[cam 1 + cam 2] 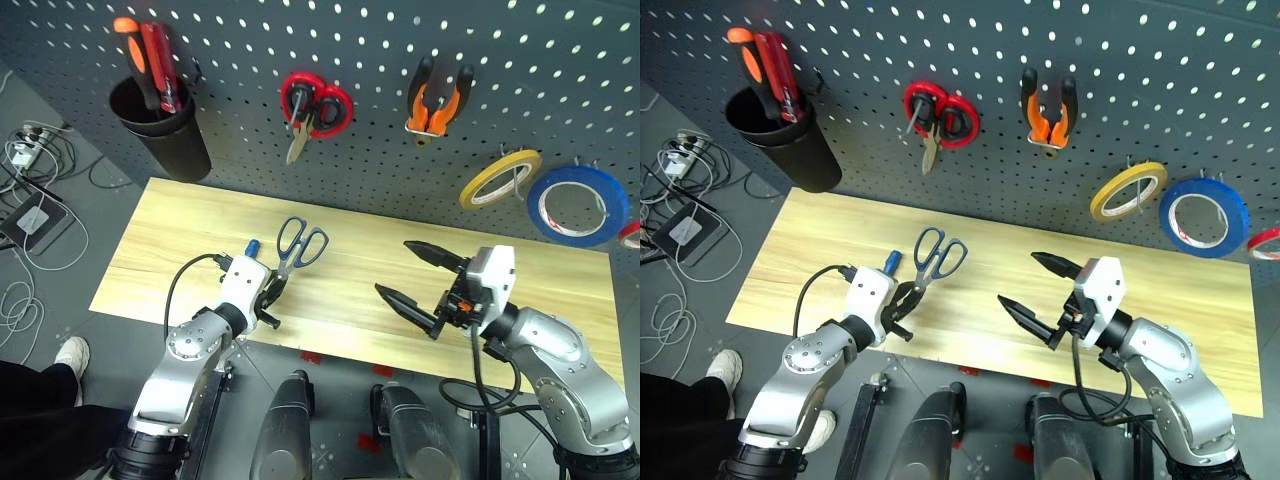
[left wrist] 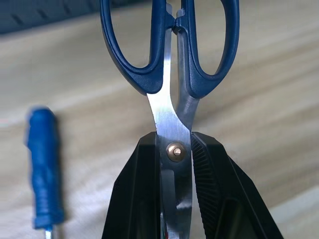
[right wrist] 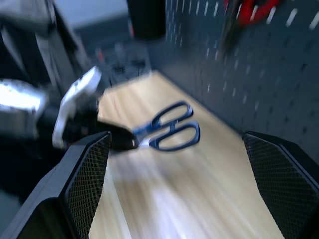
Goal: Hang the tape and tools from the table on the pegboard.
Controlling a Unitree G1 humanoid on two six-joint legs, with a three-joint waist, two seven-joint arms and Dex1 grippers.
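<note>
The blue-handled scissors (image 1: 299,246), blades shut and finger loops pointing toward the pegboard (image 1: 330,60), sit at frame centre-left above the table (image 1: 190,240). The left gripper (image 1: 270,296) clamps them at the pivot. The right gripper (image 1: 417,278), centre-right, hangs wide open and empty.

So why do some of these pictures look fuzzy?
Right wrist view: everything beyond the gripper's own fingers is smeared, the scissors and pegboard streaky. Left wrist view: scissors sharp at the rivet, but the screwdriver and table are soft. Head views are crisp, with soft shadows.
</note>
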